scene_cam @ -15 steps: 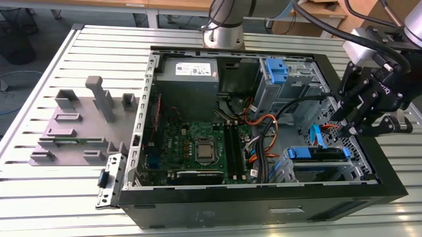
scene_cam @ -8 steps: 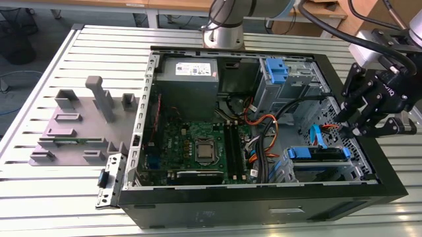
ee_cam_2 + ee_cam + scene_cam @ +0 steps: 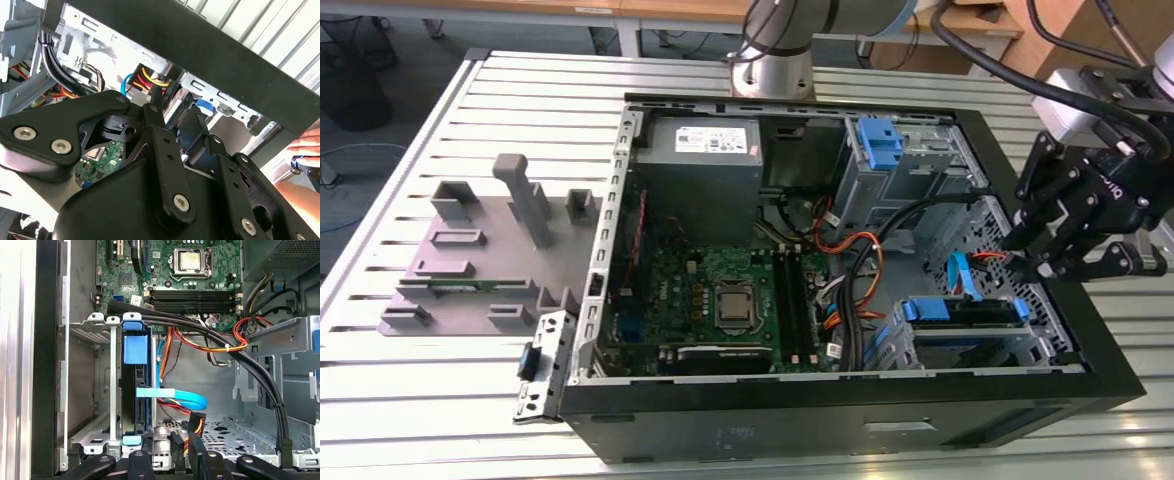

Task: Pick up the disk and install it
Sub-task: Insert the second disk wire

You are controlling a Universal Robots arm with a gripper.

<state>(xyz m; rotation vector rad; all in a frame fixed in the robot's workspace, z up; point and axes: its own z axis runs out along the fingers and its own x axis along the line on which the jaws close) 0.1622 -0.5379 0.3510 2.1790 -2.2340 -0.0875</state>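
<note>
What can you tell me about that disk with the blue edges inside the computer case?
The disk stands on edge in a metal drive cage, a dark slab framed by blue plastic rails, with a blue tab on its exposed side. A light-blue flat cable reaches it. The end effector hovers over the case's edge, not touching it.

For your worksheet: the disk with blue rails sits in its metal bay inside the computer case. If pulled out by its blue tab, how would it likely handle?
The disk is probably stiff: it looks like a flat, hard slab. It likely slides straight, since the metal bay flanks it. The cables beside it look floppy and might snag.
</note>
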